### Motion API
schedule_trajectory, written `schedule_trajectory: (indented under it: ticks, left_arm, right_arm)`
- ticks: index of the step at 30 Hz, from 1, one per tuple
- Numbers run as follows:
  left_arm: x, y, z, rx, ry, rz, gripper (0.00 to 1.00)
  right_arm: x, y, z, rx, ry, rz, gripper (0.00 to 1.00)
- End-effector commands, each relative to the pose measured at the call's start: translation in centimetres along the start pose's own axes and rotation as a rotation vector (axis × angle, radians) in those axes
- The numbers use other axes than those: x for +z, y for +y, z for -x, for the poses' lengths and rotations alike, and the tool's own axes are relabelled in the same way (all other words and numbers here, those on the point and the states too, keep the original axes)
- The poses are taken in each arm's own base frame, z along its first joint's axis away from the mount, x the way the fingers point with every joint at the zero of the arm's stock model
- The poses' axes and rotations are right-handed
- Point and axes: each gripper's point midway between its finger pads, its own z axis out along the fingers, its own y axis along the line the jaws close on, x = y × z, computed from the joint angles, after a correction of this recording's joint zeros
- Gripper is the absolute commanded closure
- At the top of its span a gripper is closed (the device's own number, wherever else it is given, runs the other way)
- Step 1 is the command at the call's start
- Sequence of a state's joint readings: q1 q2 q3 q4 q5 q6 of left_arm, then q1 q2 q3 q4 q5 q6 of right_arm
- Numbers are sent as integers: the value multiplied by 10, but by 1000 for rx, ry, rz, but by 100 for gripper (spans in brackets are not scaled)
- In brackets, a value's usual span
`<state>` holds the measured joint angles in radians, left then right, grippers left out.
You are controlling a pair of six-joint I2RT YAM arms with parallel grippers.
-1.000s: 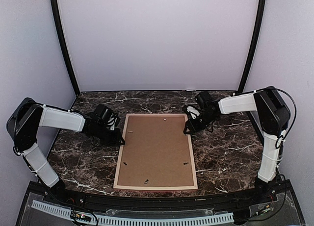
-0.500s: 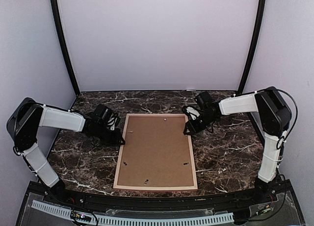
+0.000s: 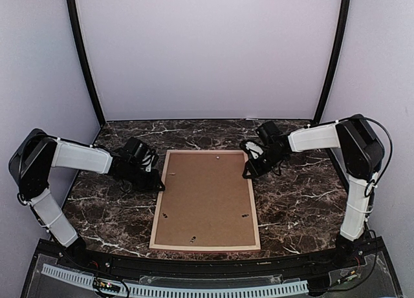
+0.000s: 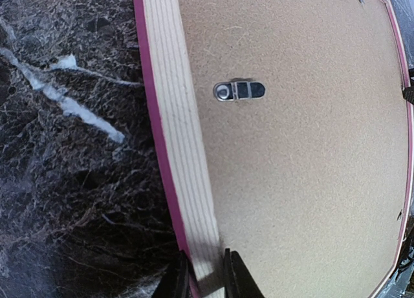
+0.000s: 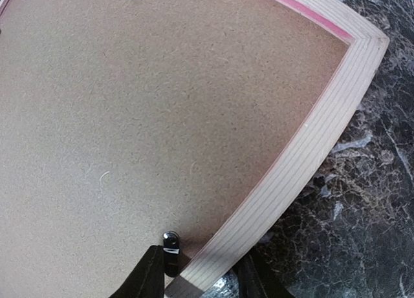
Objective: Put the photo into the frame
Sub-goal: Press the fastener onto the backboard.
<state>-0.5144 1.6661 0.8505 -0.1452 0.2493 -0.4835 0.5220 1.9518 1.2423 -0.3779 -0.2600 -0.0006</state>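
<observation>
Brown backing board (image 3: 206,198) covered the whole back of the frame (image 4: 174,117), which lay face down in the middle of the marble surface (image 3: 297,201), with small metal clips (image 4: 239,90) on it. The photo was not visible in any view, and I could not tell if it was under the board. The left pincer (image 4: 206,278) was clenched on the left rail. The right pincer (image 5: 204,275) stood loose around the right rail near the far corner, with a thin gap on the outer side. I judged that the step in hand was taking the frame by both sides, perhaps to lift or turn it. Next, the right pincer needed to close firmly, then both arms to move together and level.
</observation>
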Motion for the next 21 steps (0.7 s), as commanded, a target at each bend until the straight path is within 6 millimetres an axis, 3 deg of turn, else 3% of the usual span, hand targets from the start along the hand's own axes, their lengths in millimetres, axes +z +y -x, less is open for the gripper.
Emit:
schedule_trajectory:
  ticks: [1, 7, 11, 17, 21]
  left_arm:
    - [7, 7, -20, 25, 71, 17, 82]
    - [6, 7, -20, 24, 70, 16, 82]
    - [7, 7, -21, 25, 73, 15, 82]
    - [6, 6, -20, 24, 68, 11, 82]
    - [6, 6, -20, 22, 68, 6, 82]
  right_arm:
    - [2, 5, -4, -17, 18, 5, 69]
    - [7, 8, -1, -8, 6, 36, 80]
    - [6, 11, 4, 37, -24, 75, 82]
    - [-3, 23, 21, 112, -84, 183, 59]
    - [0, 23, 23, 139, -80, 195, 56]
